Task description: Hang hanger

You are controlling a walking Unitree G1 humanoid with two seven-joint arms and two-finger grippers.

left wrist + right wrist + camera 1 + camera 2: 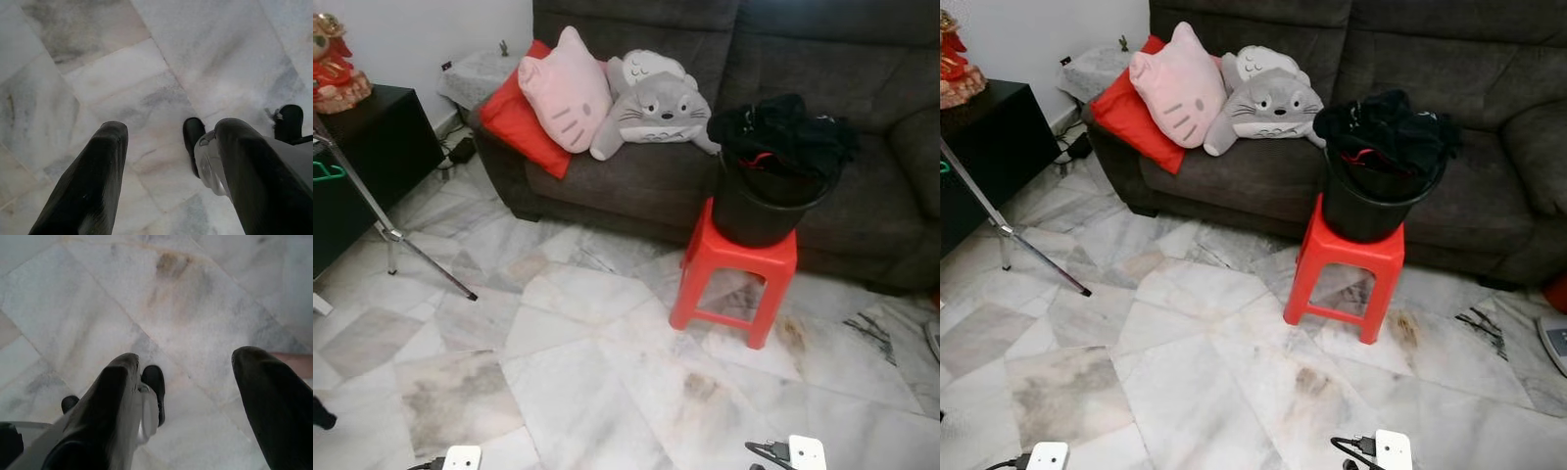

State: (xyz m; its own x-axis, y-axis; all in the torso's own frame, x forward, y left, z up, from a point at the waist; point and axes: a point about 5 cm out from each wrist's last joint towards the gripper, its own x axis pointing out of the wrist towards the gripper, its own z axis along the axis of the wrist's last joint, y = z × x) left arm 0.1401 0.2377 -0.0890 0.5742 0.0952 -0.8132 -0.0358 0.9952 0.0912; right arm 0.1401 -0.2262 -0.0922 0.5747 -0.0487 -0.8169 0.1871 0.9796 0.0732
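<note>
Nearest, at the bottom of the head views, both arms hang idle over the marble floor. The left gripper has its two black fingers spread wide with nothing between them, and the right gripper is likewise wide and empty.

Further off, right of centre, a black bucket heaped with dark clothes sits on a red plastic stool against the grey sofa. At the far left edge a green hanger shows beside a slanted metal stand leg, in front of a black cabinet.

The step in hand appears to be the approach. To do it well, turn left toward the hanger, stop squarely before it, keep the fingers wide, and close on its bar rather than the hook.
</note>
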